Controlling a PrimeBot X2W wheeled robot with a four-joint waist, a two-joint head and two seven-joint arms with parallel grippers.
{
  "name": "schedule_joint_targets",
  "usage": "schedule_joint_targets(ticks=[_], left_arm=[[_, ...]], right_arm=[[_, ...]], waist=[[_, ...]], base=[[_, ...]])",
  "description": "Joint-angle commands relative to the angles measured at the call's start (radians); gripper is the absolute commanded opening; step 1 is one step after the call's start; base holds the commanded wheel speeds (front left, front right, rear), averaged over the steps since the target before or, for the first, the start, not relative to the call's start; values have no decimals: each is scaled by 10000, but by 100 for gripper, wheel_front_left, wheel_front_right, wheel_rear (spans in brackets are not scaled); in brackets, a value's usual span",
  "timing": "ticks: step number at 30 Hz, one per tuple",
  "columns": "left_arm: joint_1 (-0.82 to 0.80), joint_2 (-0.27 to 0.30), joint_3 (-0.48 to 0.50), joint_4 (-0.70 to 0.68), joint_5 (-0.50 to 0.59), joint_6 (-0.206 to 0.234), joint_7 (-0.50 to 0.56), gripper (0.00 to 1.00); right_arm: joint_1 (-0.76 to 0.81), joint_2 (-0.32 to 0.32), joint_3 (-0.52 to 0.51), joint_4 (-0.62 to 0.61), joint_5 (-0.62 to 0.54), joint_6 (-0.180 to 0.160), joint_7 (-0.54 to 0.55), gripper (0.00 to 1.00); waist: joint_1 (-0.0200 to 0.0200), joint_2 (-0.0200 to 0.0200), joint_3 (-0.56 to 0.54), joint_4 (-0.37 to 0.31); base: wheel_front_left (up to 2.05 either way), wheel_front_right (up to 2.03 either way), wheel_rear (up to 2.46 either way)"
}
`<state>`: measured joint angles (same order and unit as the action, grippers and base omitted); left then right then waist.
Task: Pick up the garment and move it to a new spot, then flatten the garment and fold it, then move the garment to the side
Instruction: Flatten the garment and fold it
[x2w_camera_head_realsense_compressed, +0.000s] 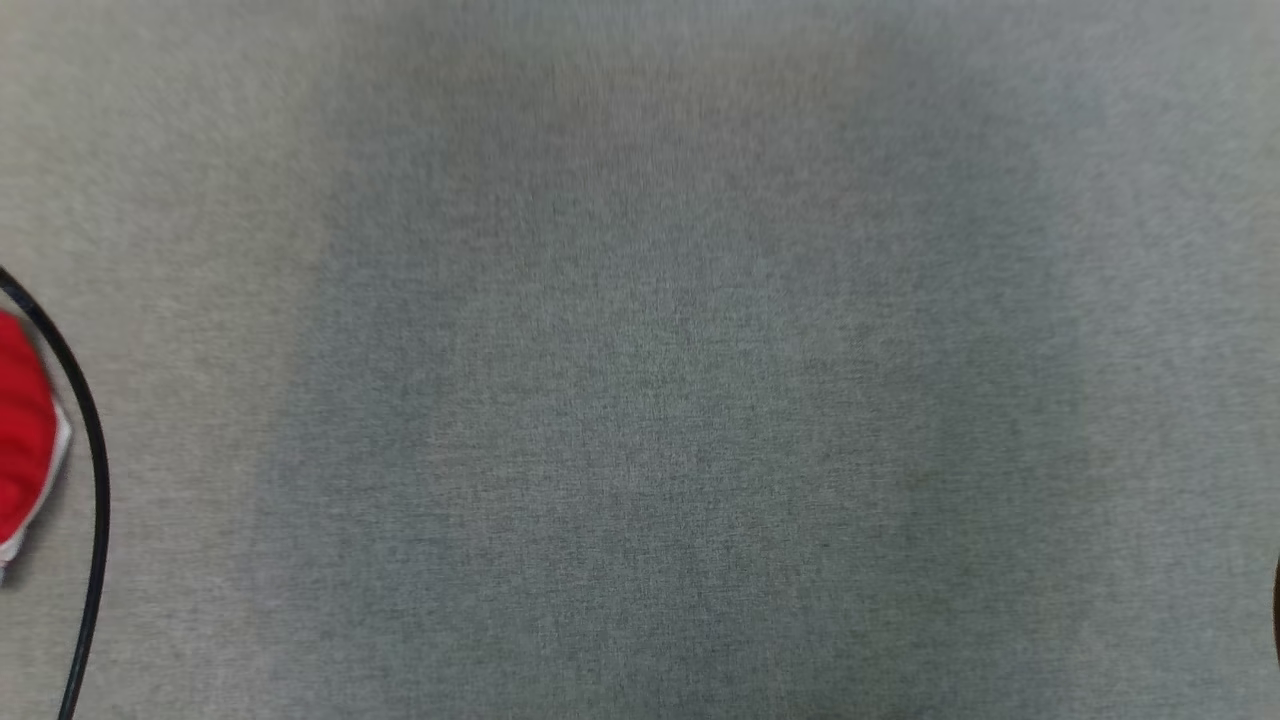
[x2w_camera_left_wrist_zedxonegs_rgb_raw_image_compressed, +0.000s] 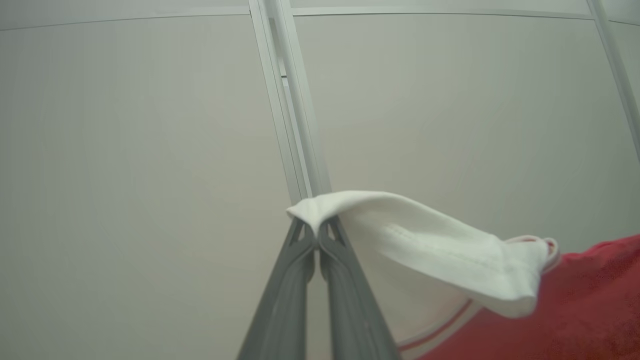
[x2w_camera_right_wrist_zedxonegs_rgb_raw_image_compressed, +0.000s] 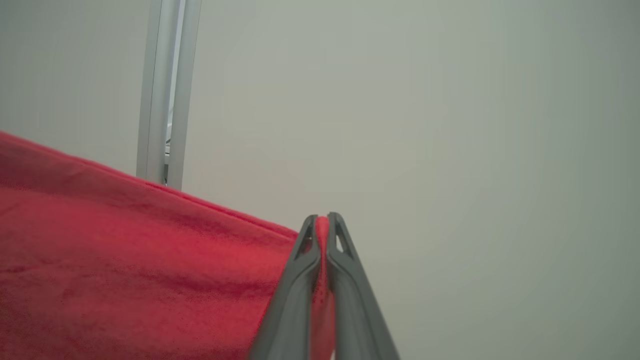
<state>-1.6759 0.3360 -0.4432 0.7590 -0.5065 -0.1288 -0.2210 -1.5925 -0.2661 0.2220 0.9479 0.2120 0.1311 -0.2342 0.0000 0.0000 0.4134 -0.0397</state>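
Observation:
The garment is red with white trim. In the left wrist view my left gripper (x2w_camera_left_wrist_zedxonegs_rgb_raw_image_compressed: 317, 232) is shut on a white edge of the garment (x2w_camera_left_wrist_zedxonegs_rgb_raw_image_compressed: 440, 250), whose red body hangs away to the lower right. In the right wrist view my right gripper (x2w_camera_right_wrist_zedxonegs_rgb_raw_image_compressed: 323, 225) is shut on a red edge of the garment (x2w_camera_right_wrist_zedxonegs_rgb_raw_image_compressed: 125, 250), and the cloth stretches off to the left. A small red and white part of another garment (x2w_camera_head_realsense_compressed: 22, 430) shows at the left edge of the head view, on the grey table (x2w_camera_head_realsense_compressed: 640, 400).
A black cable (x2w_camera_head_realsense_compressed: 90, 470) curves down the left edge of the head view beside the other garment. Pale wall panels with a metal post (x2w_camera_left_wrist_zedxonegs_rgb_raw_image_compressed: 287, 100) stand beyond both grippers; the post (x2w_camera_right_wrist_zedxonegs_rgb_raw_image_compressed: 167, 90) shows in the right wrist view too.

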Motion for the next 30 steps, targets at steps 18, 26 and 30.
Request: schedule_joint_targets(ticks=[18, 26, 30], left_arm=[[7003, 1271, -1283, -4161, -2739, -19, -439, 0], [12000, 1184, -514, -5616, -2912, 324, -442, 0], [13571, 944, -413, -6095, -2788, 594, -442, 0]], right_arm=[[5676, 134, -2142, -2304, -824, -7, -333, 0], [9737, 219, -3045, -4301, -381, -10, -332, 0], [11096, 324, -3322, -4767, -367, -16, -334, 0]], waist=[[0, 0, 1144, 622], [0, 0, -521, 827], [0, 0, -1122, 938]], base=[[0, 0, 0], [0, 0, 0], [0, 0, 0]])
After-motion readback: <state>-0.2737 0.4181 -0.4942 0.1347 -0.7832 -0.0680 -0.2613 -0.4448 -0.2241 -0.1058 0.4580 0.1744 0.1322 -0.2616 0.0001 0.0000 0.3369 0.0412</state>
